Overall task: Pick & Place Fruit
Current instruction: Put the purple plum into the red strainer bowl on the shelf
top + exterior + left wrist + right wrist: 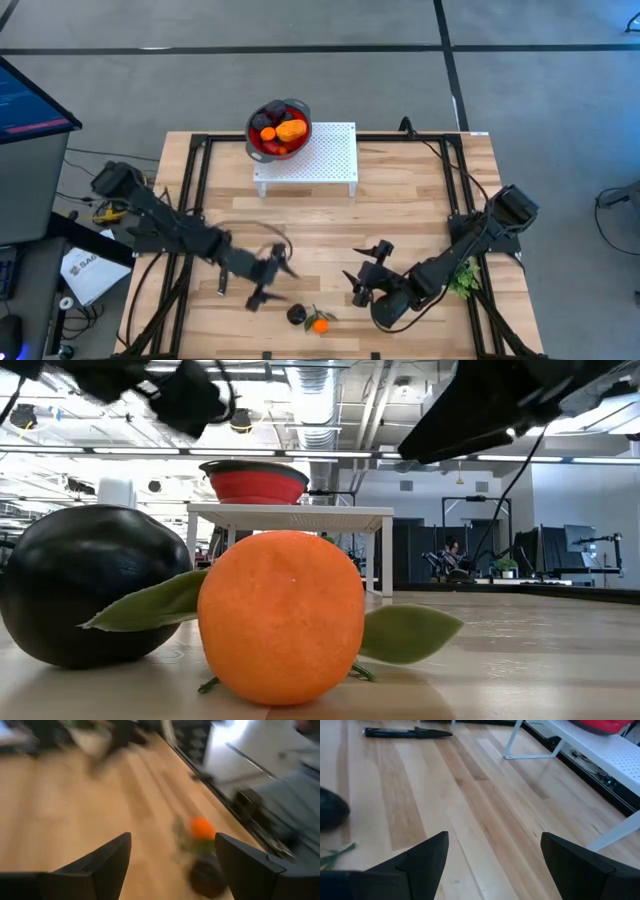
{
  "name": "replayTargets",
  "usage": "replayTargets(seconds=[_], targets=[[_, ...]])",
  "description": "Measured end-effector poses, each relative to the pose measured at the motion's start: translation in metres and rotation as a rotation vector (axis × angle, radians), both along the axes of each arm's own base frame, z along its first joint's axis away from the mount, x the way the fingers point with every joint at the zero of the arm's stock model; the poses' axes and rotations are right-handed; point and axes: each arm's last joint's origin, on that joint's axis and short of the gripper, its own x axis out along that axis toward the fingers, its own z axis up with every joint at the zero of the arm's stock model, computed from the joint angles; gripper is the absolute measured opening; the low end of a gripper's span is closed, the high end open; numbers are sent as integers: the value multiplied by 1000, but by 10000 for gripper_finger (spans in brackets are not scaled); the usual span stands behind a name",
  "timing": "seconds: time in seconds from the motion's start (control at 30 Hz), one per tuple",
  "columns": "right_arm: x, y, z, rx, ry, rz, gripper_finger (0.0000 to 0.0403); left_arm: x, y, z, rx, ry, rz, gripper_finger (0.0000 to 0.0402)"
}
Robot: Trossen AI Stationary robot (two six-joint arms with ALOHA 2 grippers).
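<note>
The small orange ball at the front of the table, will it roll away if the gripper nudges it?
Probably. The orange ball looks round, resting on little of the table. Its green leaves lie flat and may slow it. The matte skin should grip well.

We counted two loose fruits on the table (400, 200): one dark round fruit (296, 316) and one orange ball (320, 324). One red bowl (278, 128) held several more, which we could not count exactly. One tool showed.

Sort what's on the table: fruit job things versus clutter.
Job: orange ball; dark fruit; fruit in the bowl; left pincer, open, empty, near the loose fruit.
Clutter: white stand; green sprig.
</note>
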Motion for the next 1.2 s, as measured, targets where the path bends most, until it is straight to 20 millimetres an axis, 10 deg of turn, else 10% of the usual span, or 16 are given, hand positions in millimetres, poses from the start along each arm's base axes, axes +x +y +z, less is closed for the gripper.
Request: replayTargets(seconds=[0.6,1.2], targets=[[3,-2,-3,1,2,-10,311,20,-36,-84,-82,88,-11,337],[3,-2,-2,4,-4,-11,311,26,-29,-90,-69,94,12,261]])
